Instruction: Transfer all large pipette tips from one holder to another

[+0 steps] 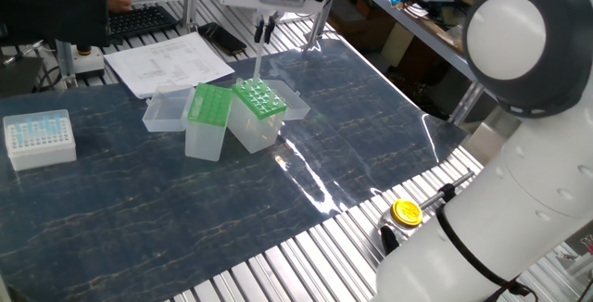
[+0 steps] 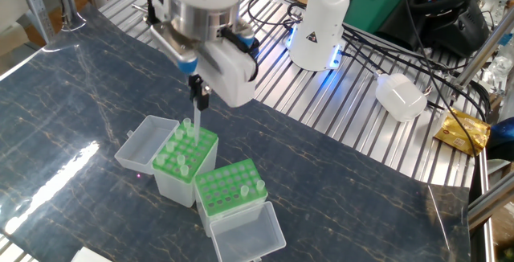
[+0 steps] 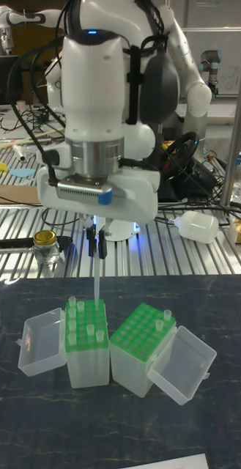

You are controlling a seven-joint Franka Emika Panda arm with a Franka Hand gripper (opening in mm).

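My gripper (image 3: 95, 253) was clenched on a tip (image 3: 97, 282) hanging straight down, long axis vertical, point just above the narrow box (image 3: 87, 330); the wide box (image 3: 138, 338) stood beside it with two tips.

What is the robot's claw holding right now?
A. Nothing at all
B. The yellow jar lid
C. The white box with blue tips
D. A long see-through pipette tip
D. The gripper is pinched shut on one long pipette tip, which hangs straight down with its point above the narrower green-topped box; the tall fixed view shows the same thin tip hanging from the fingers.
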